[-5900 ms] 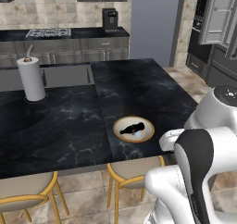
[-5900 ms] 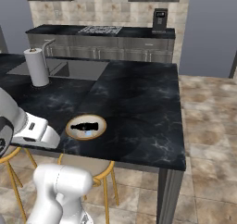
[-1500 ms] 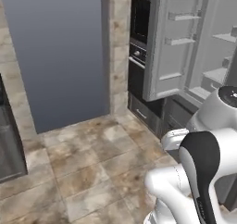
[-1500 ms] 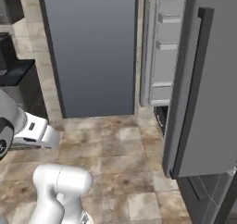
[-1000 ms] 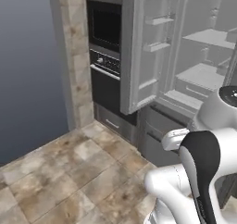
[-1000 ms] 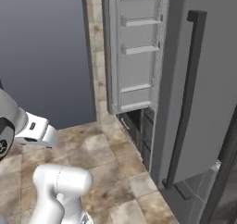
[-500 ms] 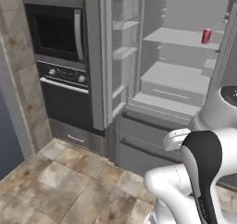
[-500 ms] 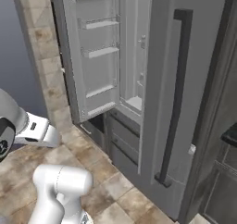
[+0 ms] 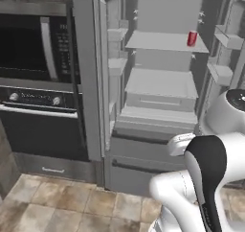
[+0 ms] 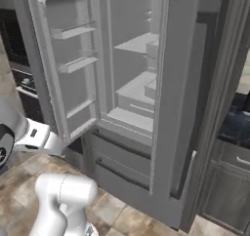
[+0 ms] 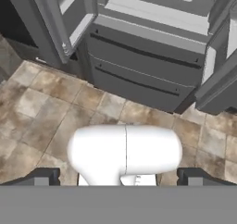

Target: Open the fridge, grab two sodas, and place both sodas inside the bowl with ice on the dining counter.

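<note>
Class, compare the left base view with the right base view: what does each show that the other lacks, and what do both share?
Left base view alone: the red soda can on an upper shelf.

Right base view alone: a dark counter past the fridge's right door.

Both: the open fridge with white shelves, its lower drawers and the tiled floor.

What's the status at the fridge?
Fingers open, holding nothing. Fridge doors open, red can upright on an upper shelf, right side. Nothing in front of the can.
</note>
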